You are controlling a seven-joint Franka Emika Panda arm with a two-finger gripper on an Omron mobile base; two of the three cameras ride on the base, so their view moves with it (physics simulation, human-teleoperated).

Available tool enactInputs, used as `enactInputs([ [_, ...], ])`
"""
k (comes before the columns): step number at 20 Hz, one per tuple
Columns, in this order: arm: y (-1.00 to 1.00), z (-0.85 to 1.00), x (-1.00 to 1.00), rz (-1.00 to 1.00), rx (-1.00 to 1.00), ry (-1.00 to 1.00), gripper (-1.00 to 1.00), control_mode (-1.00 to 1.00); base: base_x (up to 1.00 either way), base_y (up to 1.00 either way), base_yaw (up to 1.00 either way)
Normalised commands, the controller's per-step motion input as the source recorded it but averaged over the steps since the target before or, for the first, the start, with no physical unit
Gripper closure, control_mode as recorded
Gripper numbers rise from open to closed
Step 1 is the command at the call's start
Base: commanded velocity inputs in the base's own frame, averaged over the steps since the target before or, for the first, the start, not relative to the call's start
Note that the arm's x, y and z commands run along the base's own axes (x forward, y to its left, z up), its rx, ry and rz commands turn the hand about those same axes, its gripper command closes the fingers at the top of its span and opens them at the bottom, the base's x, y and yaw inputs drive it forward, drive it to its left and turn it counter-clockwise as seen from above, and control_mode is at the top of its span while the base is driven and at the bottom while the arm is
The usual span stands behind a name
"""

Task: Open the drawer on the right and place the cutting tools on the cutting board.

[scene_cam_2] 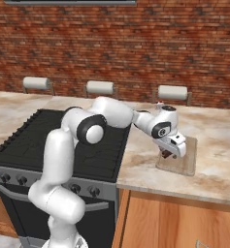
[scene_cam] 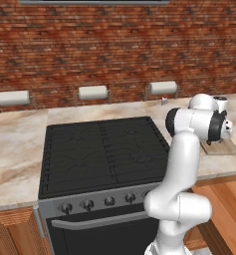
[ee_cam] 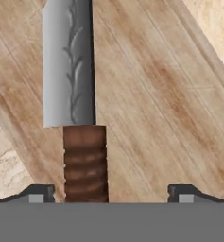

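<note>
The tool (ee_cam: 111,194) was wide open and held nothing. The knife (ee_cam: 75,94) lay flat on the cutting board (scene_cam_2: 184,162), on the bench (scene_cam_2: 213,140) right of the stove. Its brown handle sat between the tips, its blade pointing straight away.

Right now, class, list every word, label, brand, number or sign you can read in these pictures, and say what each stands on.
None: no readable text anywhere.
The knife blade on the cutting board bears an engraved leafy pattern, not letters.
The stove knobs show no legible marks.
</note>
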Motion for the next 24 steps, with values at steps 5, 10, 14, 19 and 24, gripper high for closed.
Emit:
enactInputs([
  [5,0.03,0.74,-0.55,0.00,0.00,-0.09,-1.00,-1.00,0.00,0.00,0.00],
  [10,0.11,0.76,-0.90,0.01,0.00,-0.06,-1.00,-1.00,0.00,0.00,0.00],
  [14,0.22,0.53,-0.98,0.01,0.00,0.00,-1.00,-1.00,0.00,0.00,0.00],
  [19,0.11,0.25,-1.00,0.00,0.00,0.00,-1.00,-1.00,0.00,0.00,0.00],
  [24,0.02,0.04,-1.00,0.00,0.00,0.00,-1.00,-1.00,0.00,0.00,0.00],
])
